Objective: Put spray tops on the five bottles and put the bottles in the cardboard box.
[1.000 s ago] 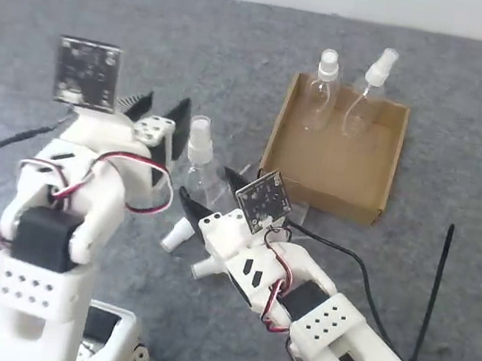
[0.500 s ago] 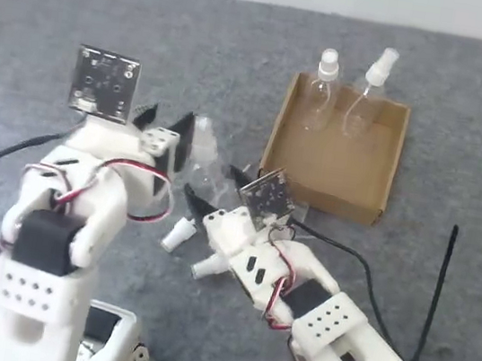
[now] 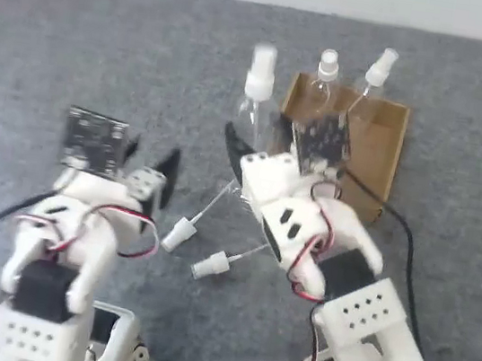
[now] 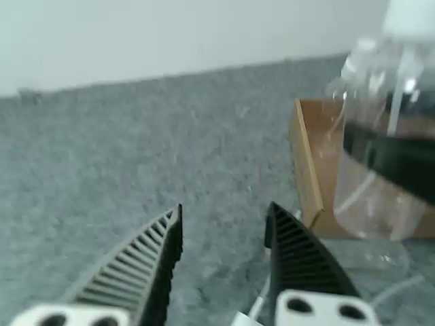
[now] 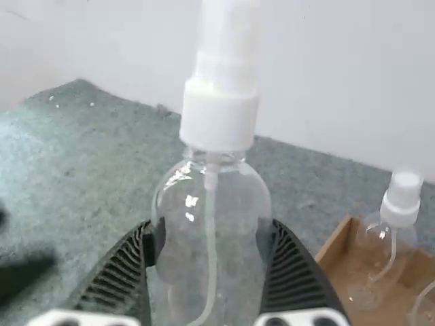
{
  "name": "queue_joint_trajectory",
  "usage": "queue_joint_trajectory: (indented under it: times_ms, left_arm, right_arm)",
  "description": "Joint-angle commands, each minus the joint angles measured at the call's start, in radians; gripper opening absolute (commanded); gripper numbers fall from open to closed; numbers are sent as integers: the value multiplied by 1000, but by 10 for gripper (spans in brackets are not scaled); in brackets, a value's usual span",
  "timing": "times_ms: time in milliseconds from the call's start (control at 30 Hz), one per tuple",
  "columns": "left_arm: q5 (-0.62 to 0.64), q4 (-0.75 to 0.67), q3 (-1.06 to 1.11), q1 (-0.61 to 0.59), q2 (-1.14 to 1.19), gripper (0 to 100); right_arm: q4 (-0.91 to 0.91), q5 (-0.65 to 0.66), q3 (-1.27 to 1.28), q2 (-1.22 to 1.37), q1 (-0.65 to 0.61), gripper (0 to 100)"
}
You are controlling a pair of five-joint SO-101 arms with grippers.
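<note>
Hiding the base of the bottle [image 3: 256, 112], the right claw [image 5: 212, 239] grips it; the left claw [image 4: 224, 212] gapes.

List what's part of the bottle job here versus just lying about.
Job: clear plastic bottle with white spray top, in the right gripper; two capped clear bottles in the brown cardboard box; two loose white spray tops.
Lying about: nothing.

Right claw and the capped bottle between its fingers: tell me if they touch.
Touching. In the right wrist view the right claw has both black fingers pressed against the sides of the capped bottle, no gap.
</note>
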Motion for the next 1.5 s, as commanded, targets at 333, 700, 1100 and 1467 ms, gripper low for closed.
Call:
queue_joint_trajectory:
  times_ms: [333, 700, 1100, 1467]
  left_arm:
    - [-14, -97, 298, 166, -310, 322]
    - [-17, -129, 352, 120, -310, 322]
    - [-17, -153, 378, 98, -311, 322]
    - [-12, -169, 403, 91, -318, 319]
  right_arm:
    - [302, 21, -485, 317, -153, 6]
    - [469, 23, -483, 263, -182, 6]
    - [590, 115, -485, 113, -174, 6]
    - [552, 296, -537, 148, 375, 6]
